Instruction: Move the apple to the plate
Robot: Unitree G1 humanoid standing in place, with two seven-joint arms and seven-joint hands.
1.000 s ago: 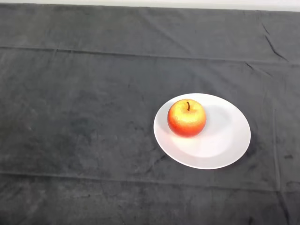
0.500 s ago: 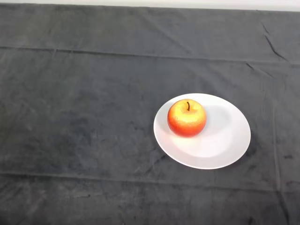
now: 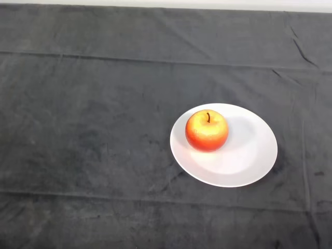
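A red and yellow apple stands upright, stem up, on the left part of a white round plate. The plate lies on the dark cloth to the right of the middle of the head view.
The dark cloth covers the whole table, with a few creases running across it. The table's far edge shows as a pale strip at the top of the view.
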